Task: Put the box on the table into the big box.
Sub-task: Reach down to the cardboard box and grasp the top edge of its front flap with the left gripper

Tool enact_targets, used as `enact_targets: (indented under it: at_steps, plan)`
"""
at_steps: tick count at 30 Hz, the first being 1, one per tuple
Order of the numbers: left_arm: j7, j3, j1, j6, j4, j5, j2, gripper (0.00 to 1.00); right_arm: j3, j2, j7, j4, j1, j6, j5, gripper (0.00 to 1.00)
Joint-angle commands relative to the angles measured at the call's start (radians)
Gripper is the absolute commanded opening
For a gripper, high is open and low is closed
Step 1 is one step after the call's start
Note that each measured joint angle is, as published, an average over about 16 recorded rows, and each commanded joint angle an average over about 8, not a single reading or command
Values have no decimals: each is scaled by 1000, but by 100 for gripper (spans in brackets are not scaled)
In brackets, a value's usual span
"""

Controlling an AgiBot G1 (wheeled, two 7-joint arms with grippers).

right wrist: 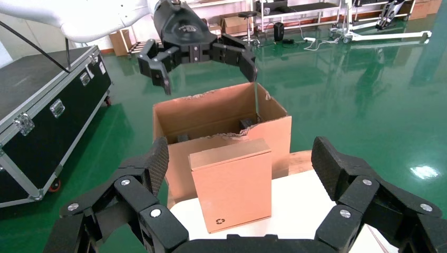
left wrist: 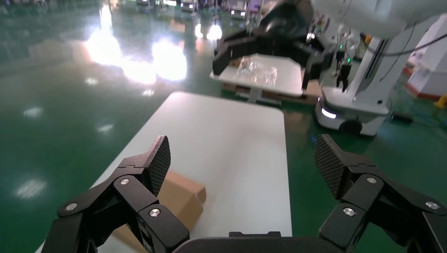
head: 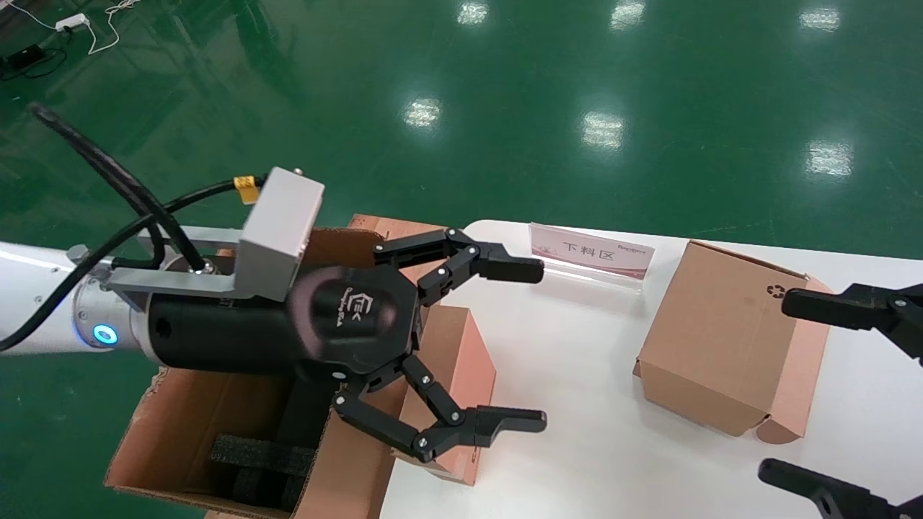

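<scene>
The box (head: 461, 375), slim plain brown cardboard, stands on edge at the left end of the white table (head: 577, 411), right against the big box (head: 180, 432). In the right wrist view the box (right wrist: 232, 195) shows a small dark mark at a low corner, with the torn-edged big box (right wrist: 211, 108) behind it. My left gripper (head: 541, 344) hovers open above the box and the big box's table-side wall, holding nothing. My right gripper (head: 773, 386) is open at the table's right end, far from the box.
A chunkier cardboard box (head: 721, 339) with a recycling symbol sits on the table by the right gripper. A placard (head: 591, 252) stands at the table's far edge. Black foam (head: 259, 454) lies inside the big box. Green floor surrounds the table; a black case (right wrist: 42, 116) stands farther off.
</scene>
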Motion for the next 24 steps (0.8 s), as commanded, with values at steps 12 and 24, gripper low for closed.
enact_targets:
  at_steps: [12, 24]
  plan:
    - [-216, 106, -152, -58, -87, 277, -90, 100, 0, 0, 0, 0, 0, 0, 0, 100]
    - [-658, 278, -420, -34, -161, 569, -96, 100, 0, 0, 0, 0, 0, 0, 0, 100]
